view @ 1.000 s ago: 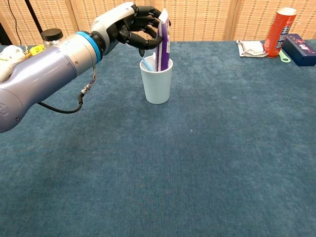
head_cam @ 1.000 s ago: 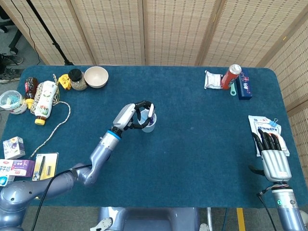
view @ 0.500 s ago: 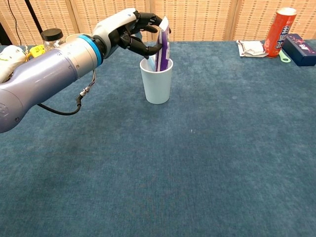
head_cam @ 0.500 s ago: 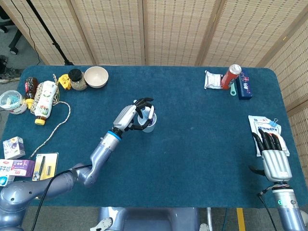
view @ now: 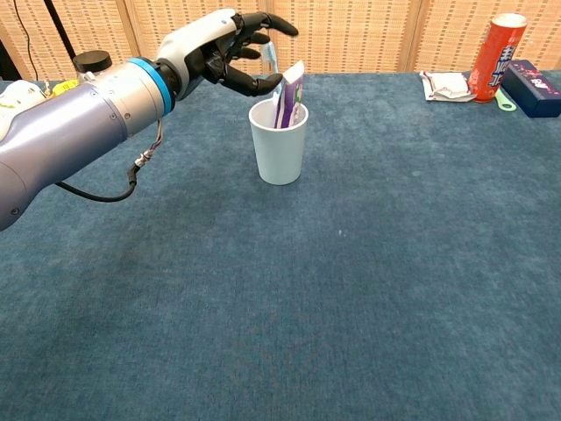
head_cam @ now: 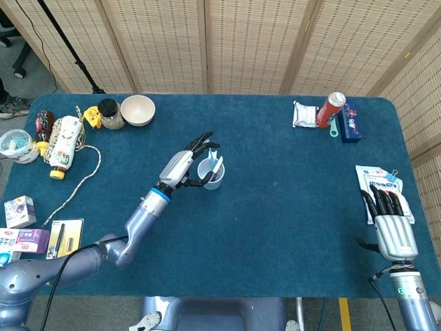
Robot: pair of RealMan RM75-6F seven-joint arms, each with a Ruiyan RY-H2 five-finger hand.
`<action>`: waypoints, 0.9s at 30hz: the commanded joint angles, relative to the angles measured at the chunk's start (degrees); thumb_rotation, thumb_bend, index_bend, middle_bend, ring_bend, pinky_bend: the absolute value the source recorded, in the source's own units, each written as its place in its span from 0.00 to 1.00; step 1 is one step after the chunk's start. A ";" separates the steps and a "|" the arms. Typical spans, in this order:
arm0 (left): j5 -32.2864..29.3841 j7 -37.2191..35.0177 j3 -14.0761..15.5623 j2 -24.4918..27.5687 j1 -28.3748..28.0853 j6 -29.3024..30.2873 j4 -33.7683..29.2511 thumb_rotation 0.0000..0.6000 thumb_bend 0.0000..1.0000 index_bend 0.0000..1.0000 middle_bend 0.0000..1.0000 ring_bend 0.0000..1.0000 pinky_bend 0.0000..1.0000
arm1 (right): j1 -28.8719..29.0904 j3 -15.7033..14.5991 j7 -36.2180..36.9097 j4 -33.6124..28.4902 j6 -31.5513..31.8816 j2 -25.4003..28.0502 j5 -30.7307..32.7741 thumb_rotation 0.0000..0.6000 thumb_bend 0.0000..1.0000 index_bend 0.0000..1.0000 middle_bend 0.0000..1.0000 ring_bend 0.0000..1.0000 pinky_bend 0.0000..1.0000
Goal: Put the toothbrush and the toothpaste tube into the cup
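From my station I see a dark blue carpeted table [head_cam: 289,227], tan woven folding screens [head_cam: 248,41] standing behind it, and grey floor [head_cam: 21,76] past the far left corner under even light.

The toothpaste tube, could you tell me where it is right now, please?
The toothpaste tube stands in the white cup left of table centre in both views, beside the toothbrush, just right of the left hand.

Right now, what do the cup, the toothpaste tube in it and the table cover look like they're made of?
The cup looks like thin plastic or coated paper: pale, smooth, with a matte sheen and a rolled rim. The toothpaste tube seems to be soft glossy plastic laminate, with purple print and a flat crimped white end. The table cover looks like dark blue felt or short-pile carpet, fuzzy and without shine.
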 commanded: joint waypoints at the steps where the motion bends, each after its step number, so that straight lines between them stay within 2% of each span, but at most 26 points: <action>1: -0.04 0.62 0.17 0.33 0.00 -0.43 -0.17 1.00 0.39 0.02 0.00 0.00 0.00 | 0.00 0.00 -0.09 -0.05 0.04 0.00 -0.02 1.00 0.00 0.00 0.00 0.00 0.00; 8: 0.21 1.37 0.08 1.20 0.24 -0.07 -1.61 1.00 0.38 0.00 0.00 0.00 0.00 | -0.04 0.03 -0.12 -0.20 0.03 0.04 0.10 1.00 0.00 0.00 0.00 0.00 0.00; 17: 1.57 2.03 -1.75 7.20 3.99 7.35 -8.67 1.00 0.38 0.00 0.00 0.00 0.00 | -0.22 -0.07 0.02 -0.61 0.45 0.33 -0.27 1.00 0.00 0.00 0.00 0.00 0.00; 23: 2.38 5.50 -0.80 17.29 9.46 11.30 -16.84 1.00 0.36 0.00 0.00 0.00 0.00 | -0.32 -0.07 -0.38 -0.56 0.72 0.51 -0.38 1.00 0.00 0.00 0.00 0.00 0.00; 27: 2.64 12.70 2.36 26.97 16.20 15.44 -25.07 1.00 0.36 0.00 0.00 0.00 0.00 | -0.71 0.54 -1.64 0.01 2.44 0.30 -0.39 1.00 0.00 0.00 0.00 0.00 0.00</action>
